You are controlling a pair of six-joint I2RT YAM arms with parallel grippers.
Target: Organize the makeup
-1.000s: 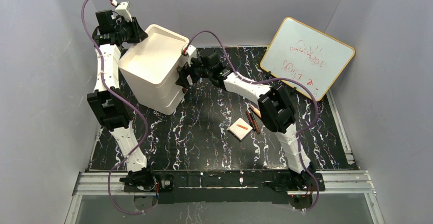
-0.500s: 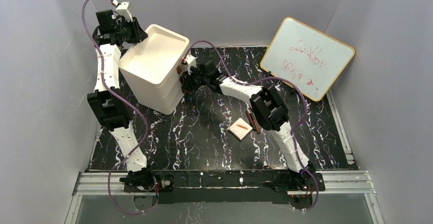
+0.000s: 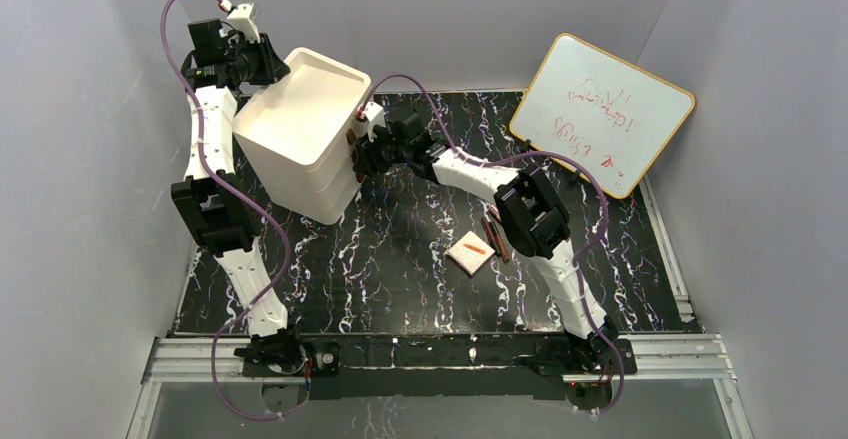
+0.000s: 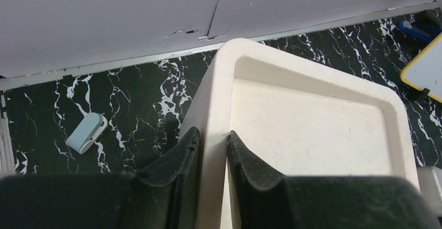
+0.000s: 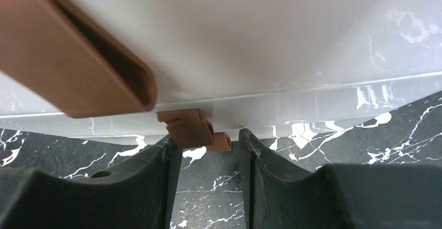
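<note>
The cream three-drawer box (image 3: 300, 129) stands at the back left. My left gripper (image 3: 262, 59) is shut on its top rim, one finger outside and one inside, as the left wrist view (image 4: 211, 134) shows. My right gripper (image 3: 358, 151) is open at the box's drawer front; in the right wrist view (image 5: 206, 137) its fingers flank small brown knobs (image 5: 190, 127) without touching them. A larger brown handle (image 5: 78, 67) is close above. The white square pad with an orange mark (image 3: 470, 252) and brown and red sticks (image 3: 495, 236) lie mid-table. The round discs are hidden.
A yellow-framed whiteboard (image 3: 600, 109) leans at the back right. A small pale blue-white object (image 4: 86, 132) lies on the black marble table (image 3: 400, 289) behind the box. Grey walls close in on three sides.
My right gripper has moved only slightly, staying at the box's drawer front. The left arm and the makeup have not moved.
</note>
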